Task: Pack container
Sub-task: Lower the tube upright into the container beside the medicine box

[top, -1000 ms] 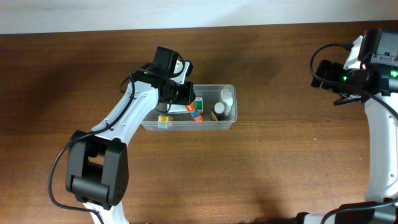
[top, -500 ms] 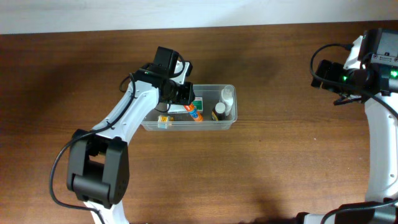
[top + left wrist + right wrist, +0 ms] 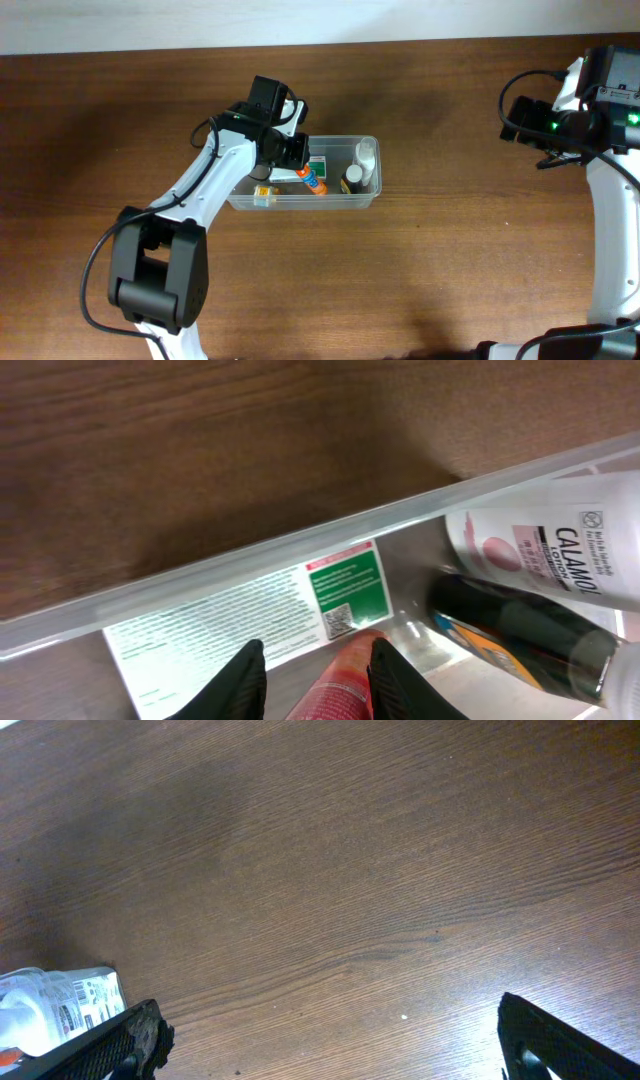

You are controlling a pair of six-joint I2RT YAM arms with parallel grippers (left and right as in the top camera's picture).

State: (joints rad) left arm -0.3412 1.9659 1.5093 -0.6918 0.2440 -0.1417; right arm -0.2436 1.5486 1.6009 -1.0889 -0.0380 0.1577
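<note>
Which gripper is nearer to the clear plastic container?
Left. The left gripper reaches into the container; the right gripper hangs over the table, far off to the container's right.

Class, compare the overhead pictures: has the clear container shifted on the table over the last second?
No. The container sits at the same spot, its rim equally far from the back edge of the table.

The table (image 3: 450, 260) is brown wood with a fine straight grain and a dull, matt finish. The container (image 3: 340, 205) is clear, smooth plastic with glossy highlights on its rim. Inside it, the white bottle (image 3: 540, 550) is smooth plastic, the dark bottle (image 3: 520, 625) is shiny, and the box (image 3: 250, 610) has a printed white-and-green paper face. The left gripper (image 3: 315, 660) has matt black plastic fingers (image 3: 245, 680).
</note>
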